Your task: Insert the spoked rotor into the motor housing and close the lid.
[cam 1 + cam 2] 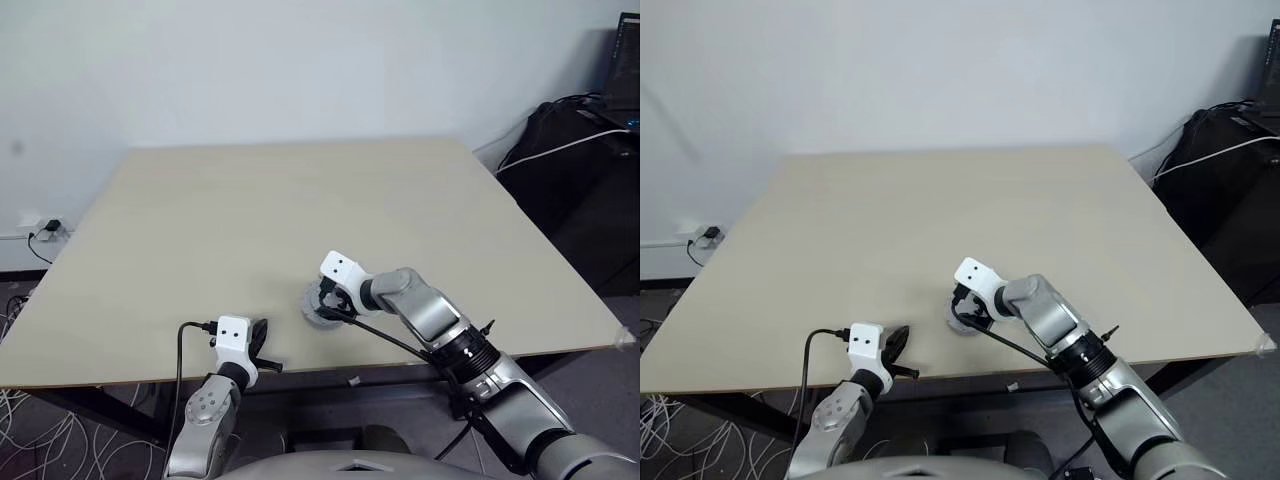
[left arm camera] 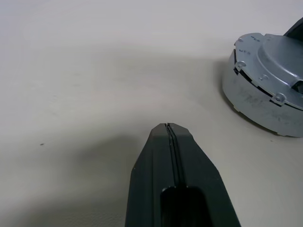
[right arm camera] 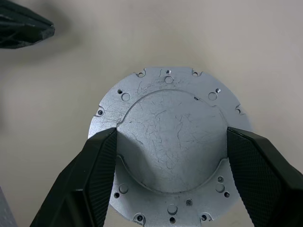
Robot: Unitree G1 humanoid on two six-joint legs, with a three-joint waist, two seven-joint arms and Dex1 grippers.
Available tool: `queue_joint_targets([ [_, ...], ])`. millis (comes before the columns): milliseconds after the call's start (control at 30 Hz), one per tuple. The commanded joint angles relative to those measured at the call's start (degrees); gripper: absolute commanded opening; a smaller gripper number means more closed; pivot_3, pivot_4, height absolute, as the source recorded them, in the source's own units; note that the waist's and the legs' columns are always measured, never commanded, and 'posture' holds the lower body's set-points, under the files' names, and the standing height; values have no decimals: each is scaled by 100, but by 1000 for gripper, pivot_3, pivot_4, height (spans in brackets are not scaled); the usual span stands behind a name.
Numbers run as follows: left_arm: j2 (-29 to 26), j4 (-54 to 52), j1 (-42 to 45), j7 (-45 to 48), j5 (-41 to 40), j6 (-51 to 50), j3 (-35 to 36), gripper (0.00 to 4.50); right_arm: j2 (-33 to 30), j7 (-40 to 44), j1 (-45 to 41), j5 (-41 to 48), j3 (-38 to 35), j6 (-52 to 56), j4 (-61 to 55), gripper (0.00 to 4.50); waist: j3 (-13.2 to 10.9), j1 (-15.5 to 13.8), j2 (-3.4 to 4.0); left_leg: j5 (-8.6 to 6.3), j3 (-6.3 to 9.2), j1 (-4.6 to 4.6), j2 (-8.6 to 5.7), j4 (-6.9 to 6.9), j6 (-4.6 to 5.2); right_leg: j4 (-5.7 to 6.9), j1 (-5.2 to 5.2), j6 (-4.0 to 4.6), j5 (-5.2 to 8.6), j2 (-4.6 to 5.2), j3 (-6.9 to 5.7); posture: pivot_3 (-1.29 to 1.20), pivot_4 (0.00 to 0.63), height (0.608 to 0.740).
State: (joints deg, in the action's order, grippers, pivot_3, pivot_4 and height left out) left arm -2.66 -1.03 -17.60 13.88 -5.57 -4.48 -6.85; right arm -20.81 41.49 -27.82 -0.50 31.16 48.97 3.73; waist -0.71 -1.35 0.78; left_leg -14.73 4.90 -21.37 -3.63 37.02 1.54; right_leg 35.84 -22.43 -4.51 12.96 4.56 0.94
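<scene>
Right gripper (image 3: 170, 156), on my forearm angled down toward the near table (image 1: 300, 200) edge, stands spread wide, one black finger on each side of the lid's raised middle, apparently touching it. Lid: plain grey face up, raised middle, seated on the motor housing (image 2: 258, 106). No legible writing. Left gripper (image 2: 169, 130), fingers pressed together, empty, rests just beside the housing.
</scene>
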Motion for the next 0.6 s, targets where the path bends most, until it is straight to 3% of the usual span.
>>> queue_joint_targets([
  [33,2,-129,71,20,-33,114,10,0,-341,65,359,-320,484,289,492,3212,0,-29,0,0,2,-1,0,0,0,0,0,0,0,0,-2,0,0,740],
  [433,-1,-115,91,33,-49,114,25,0,-455,389,569,87,85,290,197,3212,0,-152,1,-4,21,-20,-15,2,6,-3,-6,-8,13,15,-21,0,0,740],
  [600,-3,-110,104,37,-53,115,30,0,-710,553,557,-164,422,92,108,3212,6,-176,-1,-27,29,-22,-59,-1,38,-2,-6,-29,37,58,-24,0,0,740],
])
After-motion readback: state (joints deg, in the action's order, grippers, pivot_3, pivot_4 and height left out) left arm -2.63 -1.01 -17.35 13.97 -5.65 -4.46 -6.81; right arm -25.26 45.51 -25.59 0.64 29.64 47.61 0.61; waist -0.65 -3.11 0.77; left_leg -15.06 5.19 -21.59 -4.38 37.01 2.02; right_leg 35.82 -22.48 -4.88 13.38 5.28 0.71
